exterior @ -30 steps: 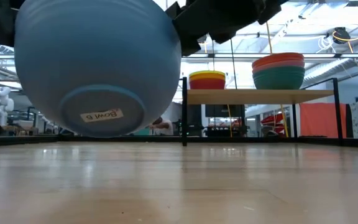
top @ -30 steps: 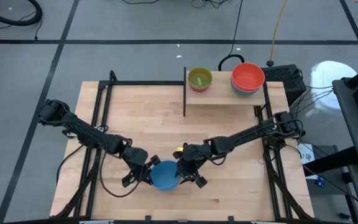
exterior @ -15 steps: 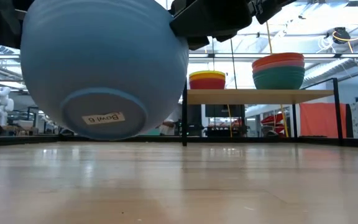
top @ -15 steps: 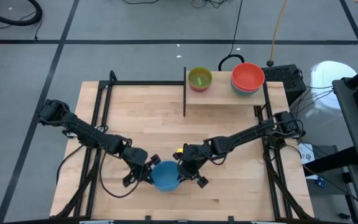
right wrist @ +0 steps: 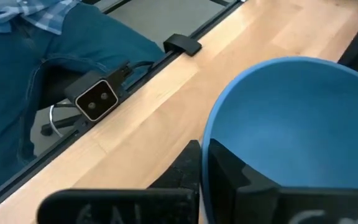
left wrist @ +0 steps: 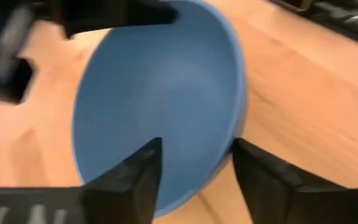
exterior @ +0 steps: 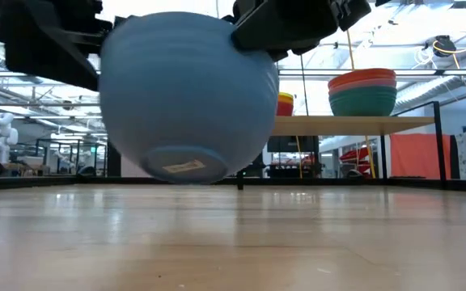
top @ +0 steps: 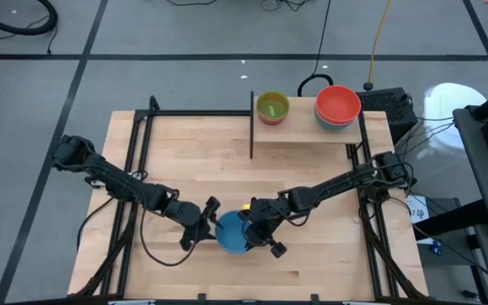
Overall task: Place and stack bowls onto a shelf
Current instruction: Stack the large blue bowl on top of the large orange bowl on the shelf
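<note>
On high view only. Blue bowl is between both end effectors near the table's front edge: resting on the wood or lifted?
Observer: Lifted. In the low view the blue bowl hangs tilted, its base clear of the tabletop.
Operator: Which arm carries it?
Observer: The right end effector is shut on the rim, one finger inside the bowl and one outside, per the right wrist view.
Operator: And the left?
Observer: The left end effector is open, with one finger inside the rim and one outside it. I cannot tell whether either finger touches.
</note>
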Available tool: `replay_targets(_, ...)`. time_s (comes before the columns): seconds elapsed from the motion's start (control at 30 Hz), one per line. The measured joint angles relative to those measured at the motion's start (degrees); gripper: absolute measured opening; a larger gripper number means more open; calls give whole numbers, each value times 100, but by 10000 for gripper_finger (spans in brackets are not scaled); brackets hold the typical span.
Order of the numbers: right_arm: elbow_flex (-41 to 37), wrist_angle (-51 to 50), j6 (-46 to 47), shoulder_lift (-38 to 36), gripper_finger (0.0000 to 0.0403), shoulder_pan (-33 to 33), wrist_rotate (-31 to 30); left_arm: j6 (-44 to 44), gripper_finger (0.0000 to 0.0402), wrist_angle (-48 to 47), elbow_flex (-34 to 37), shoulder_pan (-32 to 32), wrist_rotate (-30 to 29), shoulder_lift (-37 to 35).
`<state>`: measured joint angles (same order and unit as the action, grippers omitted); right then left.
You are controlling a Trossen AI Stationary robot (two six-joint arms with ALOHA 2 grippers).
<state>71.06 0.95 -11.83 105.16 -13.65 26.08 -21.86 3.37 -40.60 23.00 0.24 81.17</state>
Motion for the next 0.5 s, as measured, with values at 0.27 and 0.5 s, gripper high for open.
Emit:
replay_targets(0.27, -2, -366, 655, -32, 1, 3, -1073, 277, 268, 224, 0, 1, -976, -1)
replay_targets(0.5, 9, -898, 1371, -247, 1, 31, -2071, 584, 262, 579, -44, -37, -2230, -11)
